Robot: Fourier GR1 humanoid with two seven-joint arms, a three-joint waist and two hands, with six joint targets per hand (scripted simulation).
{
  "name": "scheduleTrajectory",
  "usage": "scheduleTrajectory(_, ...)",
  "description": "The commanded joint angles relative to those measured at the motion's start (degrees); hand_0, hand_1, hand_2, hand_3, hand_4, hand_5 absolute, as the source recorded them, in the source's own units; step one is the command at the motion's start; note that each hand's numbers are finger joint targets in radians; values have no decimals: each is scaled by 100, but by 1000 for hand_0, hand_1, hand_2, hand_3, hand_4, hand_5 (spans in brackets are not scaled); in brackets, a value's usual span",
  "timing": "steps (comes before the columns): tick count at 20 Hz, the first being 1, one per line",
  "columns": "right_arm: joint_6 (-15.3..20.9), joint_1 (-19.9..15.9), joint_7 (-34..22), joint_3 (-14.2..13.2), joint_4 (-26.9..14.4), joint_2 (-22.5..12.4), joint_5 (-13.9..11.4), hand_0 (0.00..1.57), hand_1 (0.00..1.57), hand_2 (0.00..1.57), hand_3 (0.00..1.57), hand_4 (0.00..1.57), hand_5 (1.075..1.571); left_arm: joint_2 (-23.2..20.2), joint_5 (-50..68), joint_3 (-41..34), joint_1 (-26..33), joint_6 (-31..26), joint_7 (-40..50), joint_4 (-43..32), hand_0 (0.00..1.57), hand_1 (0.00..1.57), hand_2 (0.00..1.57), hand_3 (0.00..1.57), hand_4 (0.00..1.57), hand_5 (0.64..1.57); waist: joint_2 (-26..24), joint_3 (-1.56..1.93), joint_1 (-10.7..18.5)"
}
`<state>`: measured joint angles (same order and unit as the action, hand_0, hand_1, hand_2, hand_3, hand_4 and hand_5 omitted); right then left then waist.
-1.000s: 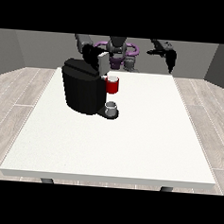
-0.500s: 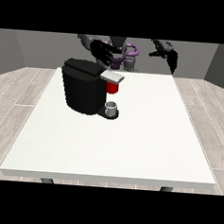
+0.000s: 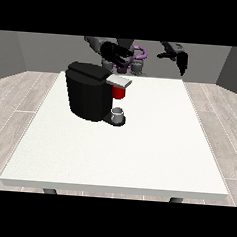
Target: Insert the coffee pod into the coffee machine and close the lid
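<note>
Table with one coffee machine, two robot hands, finger positions indiscernible

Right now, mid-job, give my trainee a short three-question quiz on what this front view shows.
1. True or false: the coffee machine stands on the white table.
2. Which hand hovers above the machine? A) the hand at the view's left B) the hand at the view's right
3. Fill in: the thing under the machine's grey lid is coloured ____.

Key: 1 true; 2 A; 3 red. A grey thing sits on the machine's base.
</note>
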<state>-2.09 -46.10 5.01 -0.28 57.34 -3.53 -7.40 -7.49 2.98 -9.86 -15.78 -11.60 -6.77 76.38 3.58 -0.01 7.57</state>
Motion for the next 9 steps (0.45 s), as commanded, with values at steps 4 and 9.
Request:
scheduleTrajectory(4, -97, 1021, 517, 627, 480, 343, 601, 0, 0, 0, 0, 275, 1571, 209, -128, 168, 208, 193, -27, -9, 0, 0, 0, 0, 145, 1571, -607, 3, -276)
scheduleTrajectory(9, 238, 2323, 305, 1144, 1035, 350, 1264, 0, 0, 0, 0, 157, 1571, 225, -116, 5, 737, 241, -351, -343, 0, 0, 0, 0, 192, 1571, -1226, 2, -757)
